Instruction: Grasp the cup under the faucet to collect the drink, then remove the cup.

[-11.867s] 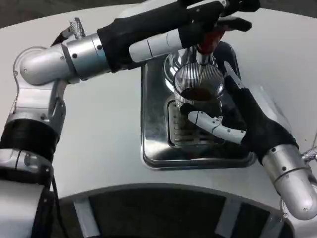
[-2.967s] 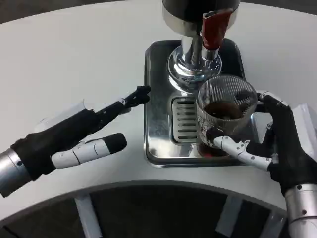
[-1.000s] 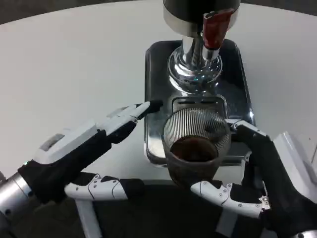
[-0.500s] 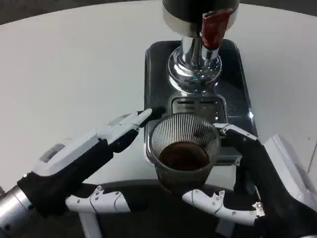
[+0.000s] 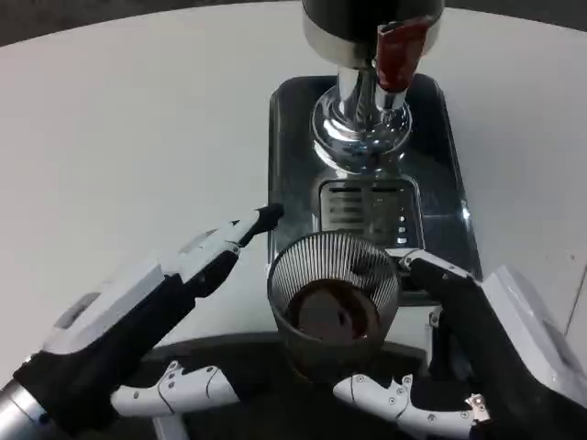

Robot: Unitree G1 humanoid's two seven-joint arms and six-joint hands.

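A ribbed clear glass cup (image 5: 333, 298) with dark drink in its bottom is lifted off the tray, near the table's front edge. My right hand (image 5: 477, 353) grips it from the right, fingers wrapped around its lower wall. The dispenser's chrome faucet (image 5: 359, 110) with its red lever (image 5: 397, 50) stands at the back of the steel drip tray (image 5: 293, 147). My left hand (image 5: 151, 316) hovers left of the cup with fingers stretched out, holding nothing and apart from the glass.
The slotted grate (image 5: 362, 209) in the tray lies bare behind the cup. White table (image 5: 138, 137) spreads to the left and back. The table's curved front edge and a dark floor gap lie just below the cup.
My right hand has drawn the cup further toward me and slightly left, off the tray's front. The left hand has come nearer and much lower.
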